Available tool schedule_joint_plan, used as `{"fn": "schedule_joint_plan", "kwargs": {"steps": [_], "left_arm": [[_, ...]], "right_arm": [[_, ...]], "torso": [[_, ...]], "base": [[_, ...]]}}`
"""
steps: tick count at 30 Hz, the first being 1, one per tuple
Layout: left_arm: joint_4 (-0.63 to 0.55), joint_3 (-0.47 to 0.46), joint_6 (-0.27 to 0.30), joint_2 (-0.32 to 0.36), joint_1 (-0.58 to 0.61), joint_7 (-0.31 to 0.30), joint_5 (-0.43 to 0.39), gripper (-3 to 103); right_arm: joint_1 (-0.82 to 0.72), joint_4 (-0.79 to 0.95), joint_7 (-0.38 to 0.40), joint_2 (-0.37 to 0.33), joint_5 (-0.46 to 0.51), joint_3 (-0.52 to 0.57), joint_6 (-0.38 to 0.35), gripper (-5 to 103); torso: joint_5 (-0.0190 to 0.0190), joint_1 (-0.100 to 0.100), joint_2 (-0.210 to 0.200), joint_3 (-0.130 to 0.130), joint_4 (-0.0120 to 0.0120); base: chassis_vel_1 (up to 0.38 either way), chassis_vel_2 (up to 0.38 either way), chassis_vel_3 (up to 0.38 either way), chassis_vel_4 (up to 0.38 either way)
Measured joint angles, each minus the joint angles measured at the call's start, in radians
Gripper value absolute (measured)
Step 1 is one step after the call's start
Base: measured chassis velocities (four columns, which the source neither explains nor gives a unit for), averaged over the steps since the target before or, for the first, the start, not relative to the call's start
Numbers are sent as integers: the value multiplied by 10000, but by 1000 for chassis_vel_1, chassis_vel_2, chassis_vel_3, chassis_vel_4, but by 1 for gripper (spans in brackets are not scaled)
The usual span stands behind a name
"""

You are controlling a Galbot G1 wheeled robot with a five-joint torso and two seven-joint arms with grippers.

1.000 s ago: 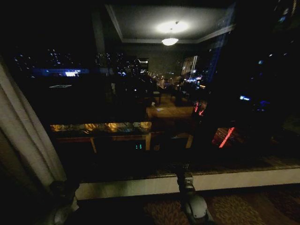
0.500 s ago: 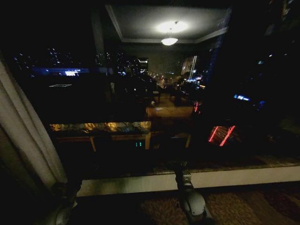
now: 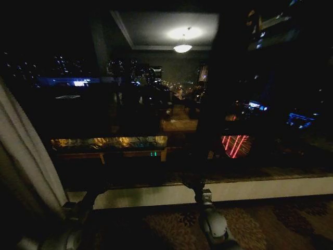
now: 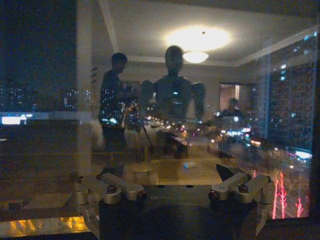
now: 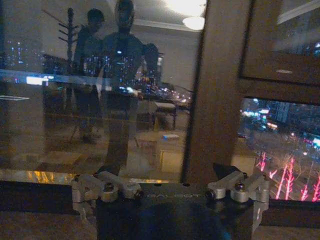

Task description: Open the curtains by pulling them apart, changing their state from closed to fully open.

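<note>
My left gripper (image 4: 172,192) and right gripper (image 5: 170,192) look alike: black bodies, silver linkage bars with round screws, faint lettering at lower centre.

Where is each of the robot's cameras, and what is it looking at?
Head view: on the robot's head, facing the dark window; sheer curtain at left, both arms low in front.
Left wrist view: on the left arm, facing the window glass; left gripper, jaws open.
Right wrist view: on the right arm, facing the window frame; right gripper, jaws open.
All three views show the reflected ceiling lamp.
</note>
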Motion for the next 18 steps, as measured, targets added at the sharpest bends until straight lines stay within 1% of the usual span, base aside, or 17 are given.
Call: {"fn": "schedule_joint_plan", "kwargs": {"steps": [4, 9, 14, 18], "left_arm": [[11, -3, 2, -9, -13, -4, 25, 100], [12, 1, 17, -69, -36, -5, 104, 100], [-95, 31, 20, -202, 43, 1, 245, 100], [-168, 67, 9, -371, 113, 38, 369, 100]], "right_arm": [[52, -88, -9, -64, 101, 39, 4, 100], [147, -179, -17, -149, 251, 68, 5, 100], [208, -177, -27, -202, 314, 37, 2, 100], [165, -132, -40, -264, 325, -5, 1, 100]], "torso": [[0, -1, 1, -1, 2], [0, -2, 1, -1, 0], [1, -4, 2, -2, 1], [3, -3, 1, -1, 0]], "base": [[-199, -365, 212, 388], [-238, -449, 259, 449], [-333, -434, 326, 426], [-359, -360, 355, 376]]}}
